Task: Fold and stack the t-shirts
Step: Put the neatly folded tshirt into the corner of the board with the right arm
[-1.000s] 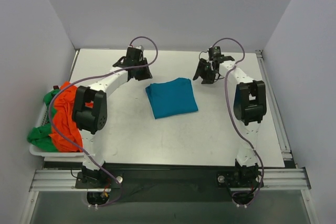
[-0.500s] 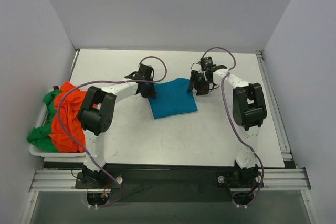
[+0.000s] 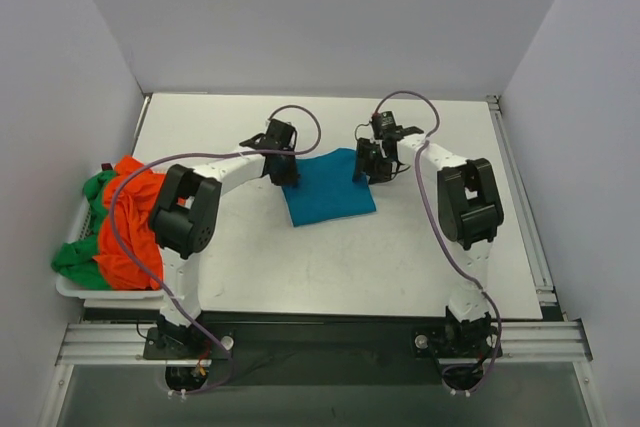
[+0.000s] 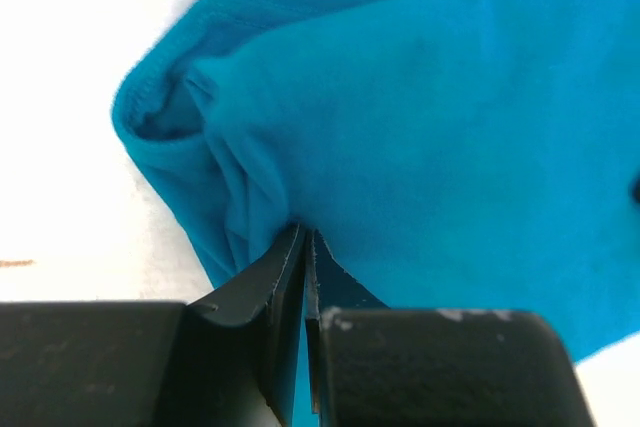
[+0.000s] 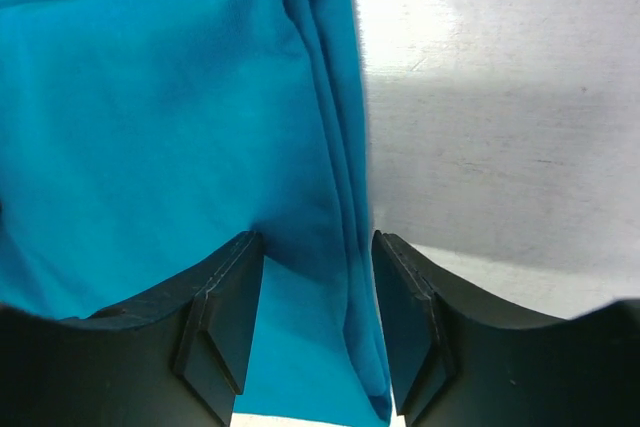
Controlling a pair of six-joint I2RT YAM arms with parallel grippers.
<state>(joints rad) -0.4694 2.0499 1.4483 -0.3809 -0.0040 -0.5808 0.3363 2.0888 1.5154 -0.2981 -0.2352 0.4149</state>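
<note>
In the middle of the desk lies the blue shirt, folded into a small square. The left gripper is at the shirt's far left corner. It is squeezed tight on a bunched bit of the cloth. The right gripper is at the middle of the shirt's right edge. Its fingers are spread wide, with the shirt's folded edge between them, not pinched. At the left edge of the desk, the orange shirt and the green shirt sit heaped in a white basket.
</note>
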